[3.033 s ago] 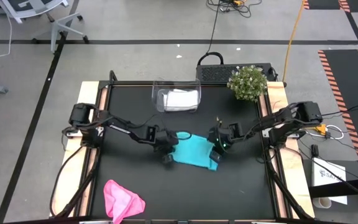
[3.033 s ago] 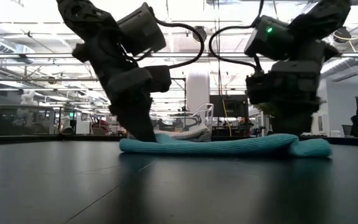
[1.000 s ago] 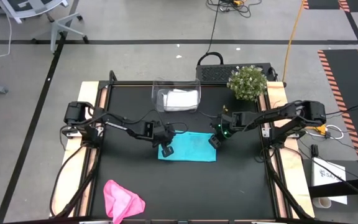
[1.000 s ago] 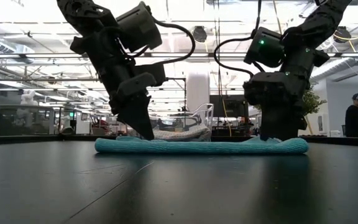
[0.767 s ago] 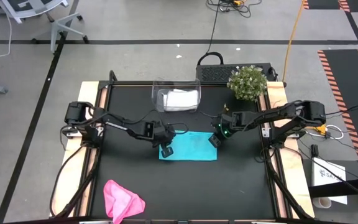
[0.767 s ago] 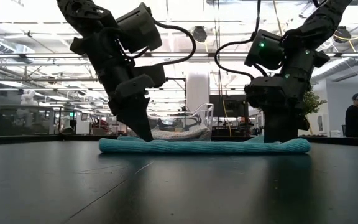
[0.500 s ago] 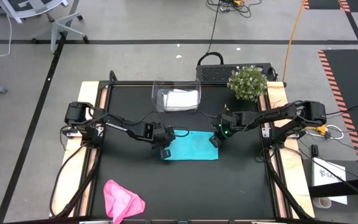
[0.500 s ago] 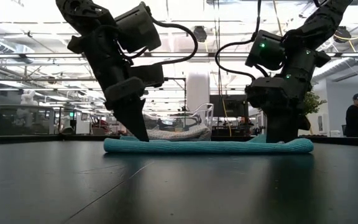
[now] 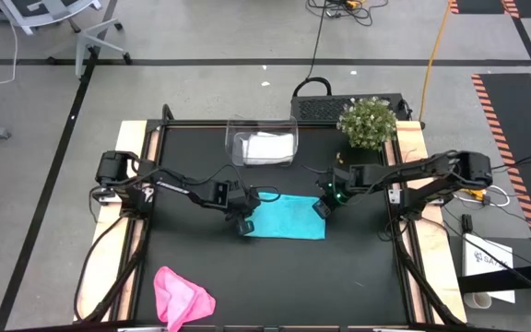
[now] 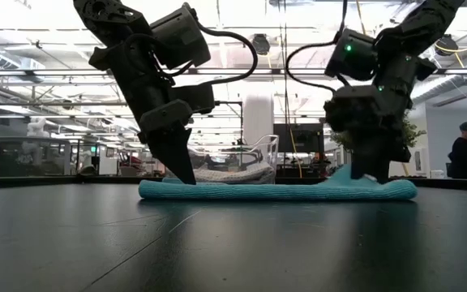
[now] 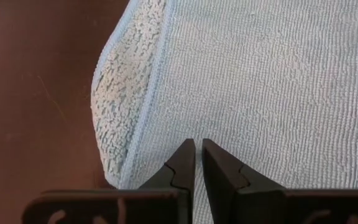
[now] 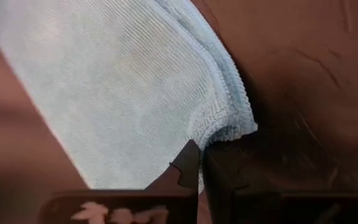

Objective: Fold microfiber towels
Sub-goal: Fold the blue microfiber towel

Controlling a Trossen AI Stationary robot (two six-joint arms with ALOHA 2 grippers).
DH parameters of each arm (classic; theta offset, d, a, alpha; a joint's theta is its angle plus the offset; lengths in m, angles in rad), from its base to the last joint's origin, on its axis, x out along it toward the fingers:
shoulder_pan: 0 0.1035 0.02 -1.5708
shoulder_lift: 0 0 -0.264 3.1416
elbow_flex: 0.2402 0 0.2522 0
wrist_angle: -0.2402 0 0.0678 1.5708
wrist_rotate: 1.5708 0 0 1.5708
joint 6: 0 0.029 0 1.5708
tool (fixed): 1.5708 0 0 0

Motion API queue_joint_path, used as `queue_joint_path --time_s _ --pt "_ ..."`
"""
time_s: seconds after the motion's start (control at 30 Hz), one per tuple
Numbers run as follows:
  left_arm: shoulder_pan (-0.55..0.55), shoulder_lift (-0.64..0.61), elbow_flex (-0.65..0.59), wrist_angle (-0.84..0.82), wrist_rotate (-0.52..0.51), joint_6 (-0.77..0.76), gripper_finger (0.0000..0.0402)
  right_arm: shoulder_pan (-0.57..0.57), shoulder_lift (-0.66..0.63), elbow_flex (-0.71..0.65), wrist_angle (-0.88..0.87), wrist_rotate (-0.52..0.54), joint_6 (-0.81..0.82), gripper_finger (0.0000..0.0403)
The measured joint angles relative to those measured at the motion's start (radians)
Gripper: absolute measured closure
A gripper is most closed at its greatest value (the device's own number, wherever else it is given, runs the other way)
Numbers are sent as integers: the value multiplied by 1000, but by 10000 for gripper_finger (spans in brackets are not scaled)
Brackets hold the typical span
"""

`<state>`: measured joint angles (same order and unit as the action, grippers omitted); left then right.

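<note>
The teal towel [image 9: 284,217] lies flat as a long band in the middle of the black table, also seen in the low view [image 10: 274,191]. My left gripper [image 9: 243,224] [image 11: 197,146] is shut at the towel's left end, where an edge curls over and shows its rough underside [image 11: 120,93]. My right gripper [image 9: 321,207] [image 12: 201,149] is shut at the towel's right end. The pink towel [image 9: 182,297] lies crumpled at the near left. A pale towel [image 9: 267,148] lies inside the clear tub [image 9: 262,138]. My left gripper rests on the teal towel near its left end [image 11: 197,134] with its fingertips, slanting down from the table's left. The cloth there stays flat on the table; one layer or several, I cannot tell. My right gripper pinches the towel's right edge beside a rounded corner [image 12: 225,124], slanting down from the table's right. That bit is drawn up into a small peak [image 10: 347,170], while the rest lies on the table.
The clear tub stands at the far middle, and a small potted plant [image 9: 367,122] at the far right corner. Bare black tabletop [image 9: 339,277] lies near and right of the teal towel. A person [image 10: 464,150] stands in the room beyond.
My right gripper has shut on the towel's right end and risen a little, pulling that end up into a small peak. The whole teal towel has slid a short way toward the table's right edge, staying flat elsewhere.
</note>
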<state>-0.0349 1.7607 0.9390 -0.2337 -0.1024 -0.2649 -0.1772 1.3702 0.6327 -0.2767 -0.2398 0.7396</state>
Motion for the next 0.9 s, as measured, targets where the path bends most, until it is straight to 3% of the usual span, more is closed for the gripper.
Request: queue_joint_path --time_s 0.3,0.47,0.7,0.9 --pt "-15 30 1 23 -2 -4 371 0 -105 1 -50 0 47 402" --pt "-27 77 4 114 0 -3 371 0 -132 1 -38 -8 96 402" --pt "-26 82 2 161 2 -4 371 0 -137 14 83 -74 164 403" --pt "-25 82 2 165 5 6 371 0 -136 38 283 -70 206 403"
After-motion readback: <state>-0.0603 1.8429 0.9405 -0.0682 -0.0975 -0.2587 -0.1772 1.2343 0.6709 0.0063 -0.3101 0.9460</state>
